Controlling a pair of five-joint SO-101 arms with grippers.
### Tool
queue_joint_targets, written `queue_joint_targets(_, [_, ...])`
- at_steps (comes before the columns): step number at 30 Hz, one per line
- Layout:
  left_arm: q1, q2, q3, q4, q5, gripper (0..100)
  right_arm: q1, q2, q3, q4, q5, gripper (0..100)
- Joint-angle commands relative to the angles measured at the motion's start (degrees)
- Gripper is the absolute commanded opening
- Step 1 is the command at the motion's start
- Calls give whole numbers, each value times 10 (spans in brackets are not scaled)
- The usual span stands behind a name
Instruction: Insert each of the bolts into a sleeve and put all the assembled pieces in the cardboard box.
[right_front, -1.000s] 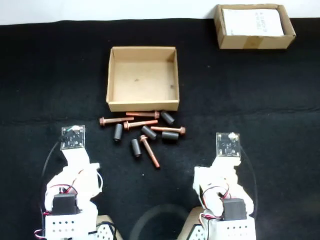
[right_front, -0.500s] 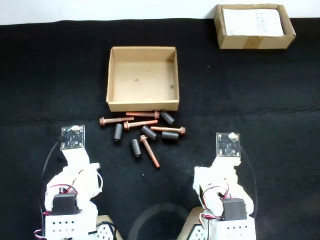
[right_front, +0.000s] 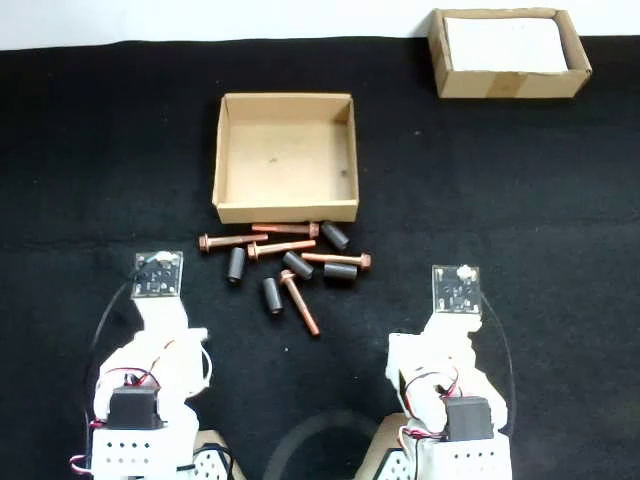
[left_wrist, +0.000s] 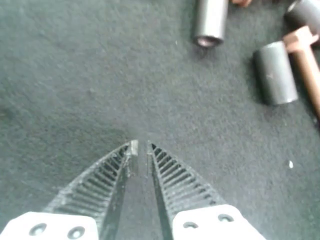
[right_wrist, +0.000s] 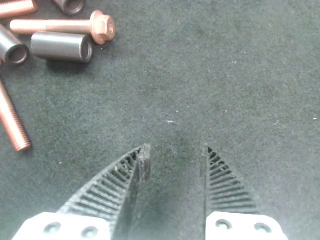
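No bolt (right_wrist: 60, 26) sleeved yet; left jaws clenched, empty; right jaws released. Recommended: left opens, grips a sleeve (left_wrist: 210, 22) across its middle; right takes bolt by head end.

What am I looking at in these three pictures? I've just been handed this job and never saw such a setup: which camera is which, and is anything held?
Two small robot arms sit side by side at a black table. The high view looks down from above, with the left arm and right arm at its lower edge. The other two pictures come from a camera on each wrist, looking past that arm's own fingers. The left arm's fingers are shut together and the right arm's fingers are apart. Neither pair holds anything. Five copper bolts and five dark sleeves lie loose just in front of the cardboard box, none joined or boxed yet.
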Motion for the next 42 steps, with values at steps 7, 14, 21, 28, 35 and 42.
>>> queue_joint_targets(7, [25,3,-102,32,6,59,-7,-4,53,4,-17,167])
queue_joint_targets(14, [75,8,-179,77,6,59,7,-3,-33,-1,-89,385])
queue_joint_targets(21, [88,248,-315,26,15,59,-14,-2,-57,-58,-64,450])
queue_joint_targets(28, [92,556,-518,27,132,59,-15,81,-138,-69,-7,450])
queue_joint_targets(35, [91,644,-544,60,136,59,-15,412,-364,27,1,450])
queue_joint_targets(42, [88,650,-546,71,137,59,-12,715,-655,314,2,452])
